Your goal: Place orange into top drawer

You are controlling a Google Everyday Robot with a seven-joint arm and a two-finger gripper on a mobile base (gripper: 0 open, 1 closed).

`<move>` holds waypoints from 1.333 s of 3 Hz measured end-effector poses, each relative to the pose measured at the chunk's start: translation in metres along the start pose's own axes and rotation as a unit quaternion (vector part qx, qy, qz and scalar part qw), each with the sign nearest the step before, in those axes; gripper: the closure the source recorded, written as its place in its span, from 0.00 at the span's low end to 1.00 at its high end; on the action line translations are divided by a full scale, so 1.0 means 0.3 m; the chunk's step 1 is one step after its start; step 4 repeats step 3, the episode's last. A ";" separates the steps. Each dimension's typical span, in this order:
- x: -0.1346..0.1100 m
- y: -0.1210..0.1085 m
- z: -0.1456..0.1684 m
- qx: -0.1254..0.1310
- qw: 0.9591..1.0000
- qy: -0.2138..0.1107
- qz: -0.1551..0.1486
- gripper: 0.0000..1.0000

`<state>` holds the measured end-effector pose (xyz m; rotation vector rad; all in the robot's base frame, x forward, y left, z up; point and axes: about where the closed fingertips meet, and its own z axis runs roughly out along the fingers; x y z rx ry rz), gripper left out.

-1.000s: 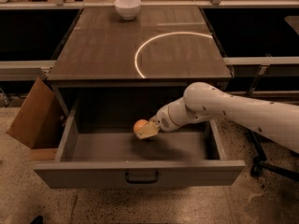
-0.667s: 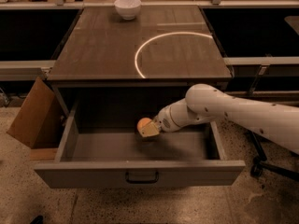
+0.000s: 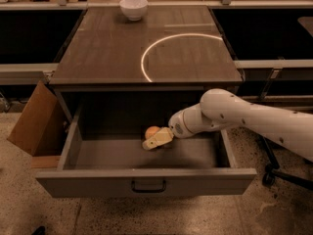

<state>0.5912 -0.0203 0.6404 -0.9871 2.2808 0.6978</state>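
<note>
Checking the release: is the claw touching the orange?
Cannot tell. The camera view shows the claw inside the drawer, overlapping the orange and hiding any gap.

Wht bowl [image 3: 133, 7] on counter [image 3: 107, 53]; cardbd box [image 3: 36, 119] L.

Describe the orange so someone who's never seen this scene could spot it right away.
Look at the grey cabinet, whose top drawer is pulled open at the front. The arm brings its tool into the drawer's middle from the right. The orange is the small round fruit right beside that tool, unlike the white bowl up on top.
</note>
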 end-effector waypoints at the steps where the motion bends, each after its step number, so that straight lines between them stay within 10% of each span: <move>1: -0.014 -0.011 -0.103 0.010 0.999 -0.031 0.007 0.00; 4: -0.043 -0.003 -0.373 0.042 0.996 -0.081 0.005 0.00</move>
